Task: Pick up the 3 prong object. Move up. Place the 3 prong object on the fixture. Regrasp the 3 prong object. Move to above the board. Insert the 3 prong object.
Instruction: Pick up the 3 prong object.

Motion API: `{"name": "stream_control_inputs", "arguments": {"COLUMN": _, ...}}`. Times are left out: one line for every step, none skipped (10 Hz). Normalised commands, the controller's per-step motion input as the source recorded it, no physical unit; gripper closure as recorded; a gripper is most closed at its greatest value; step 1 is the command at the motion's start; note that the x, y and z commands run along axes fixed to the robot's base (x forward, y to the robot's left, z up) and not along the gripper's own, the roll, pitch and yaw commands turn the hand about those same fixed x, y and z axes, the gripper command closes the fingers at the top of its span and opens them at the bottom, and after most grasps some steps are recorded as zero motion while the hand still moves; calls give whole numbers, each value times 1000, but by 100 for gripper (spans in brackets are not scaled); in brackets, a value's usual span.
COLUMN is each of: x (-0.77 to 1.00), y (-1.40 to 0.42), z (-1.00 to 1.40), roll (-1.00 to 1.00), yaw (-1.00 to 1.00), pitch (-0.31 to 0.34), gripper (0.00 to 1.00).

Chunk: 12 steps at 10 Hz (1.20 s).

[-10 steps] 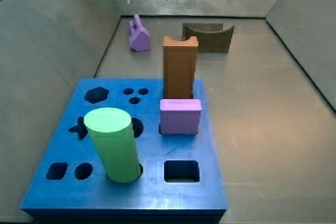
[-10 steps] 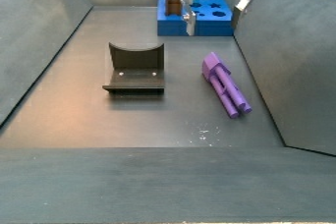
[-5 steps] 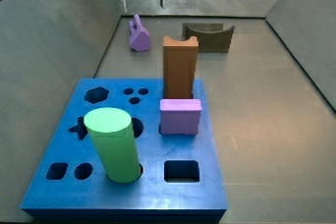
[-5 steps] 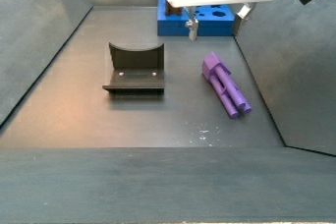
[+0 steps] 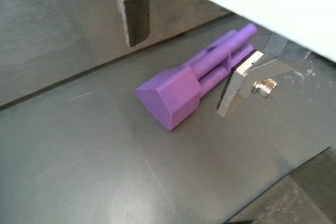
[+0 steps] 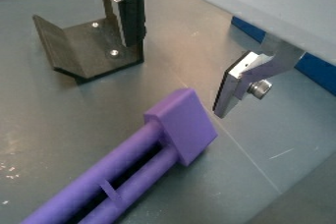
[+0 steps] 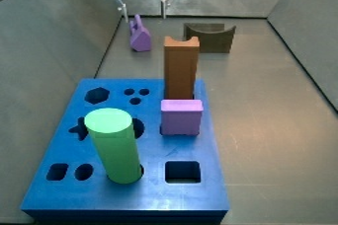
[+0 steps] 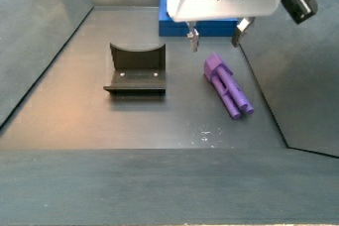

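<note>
While claw (image 8: 212,41) hangs spread above 3 prong object (image 8: 227,84), empty: centre fingers (image 5: 136,17) astride head block, descend straight, then clamp.

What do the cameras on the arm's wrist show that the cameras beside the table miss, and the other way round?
Only the wrist views show the hand's open fingers close up, either side of the 3 prong object's head. Only a side view shows the board's whole top with its green cylinder, tall brown block and purple cube. Both kinds show the hand above the 3 prong object on the floor, with the fixture apart from it.
</note>
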Motion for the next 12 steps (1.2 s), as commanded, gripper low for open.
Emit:
{"name": "stream_control_inputs", "arguments": {"x": -97, "y": 0, "z": -349, "roll": -80, "yaw": -40, "pitch": -176, "gripper": 0}}
{"name": "stream_control_inputs", "arguments": {"x": -157, "y": 0, "z": -374, "roll": -67, "yaw": -3, "pitch": -199, "gripper": 0}}
{"name": "stream_control_inputs", "arguments": {"x": -197, "y": 0, "z": -397, "roll": -37, "yaw": 0, "pitch": -189, "gripper": 0}}
{"name": "stream_control_inputs", "arguments": {"x": -237, "y": -3, "z": -406, "roll": 0, "yaw": 0, "pitch": -181, "gripper": 0}}
{"name": "stream_control_inputs", "arguments": {"x": -174, "y": -9, "z": -434, "roll": 0, "yaw": 0, "pitch": -169, "gripper": 0}}
{"name": "stream_control_inputs", "arguments": {"x": -109, "y": 0, "z": -426, "roll": 0, "yaw": 0, "pitch": -170, "gripper": 0}}
{"name": "stream_control_inputs", "arguments": {"x": 66, "y": 0, "z": -374, "roll": -41, "yaw": -49, "pitch": -194, "gripper": 0}}
{"name": "stream_control_inputs", "arguments": {"x": 249, "y": 0, "z": -249, "roll": -117, "yaw": -17, "pitch": -209, "gripper": 0}}
{"name": "stream_control_inputs", "arguments": {"x": 254, "y": 0, "z": -243, "roll": -131, "yaw": -11, "pitch": -227, "gripper": 0}}
{"name": "stream_control_inputs", "arguments": {"x": 200, "y": 0, "z": -271, "roll": -134, "yaw": -43, "pitch": -243, "gripper": 0}}
{"name": "stream_control_inputs", "arguments": {"x": 66, "y": 0, "z": -411, "roll": -50, "yaw": -40, "pitch": -206, "gripper": 0}}
{"name": "stream_control_inputs", "arguments": {"x": 0, "y": -9, "z": -526, "roll": 0, "yaw": -23, "pitch": -166, "gripper": 0}}
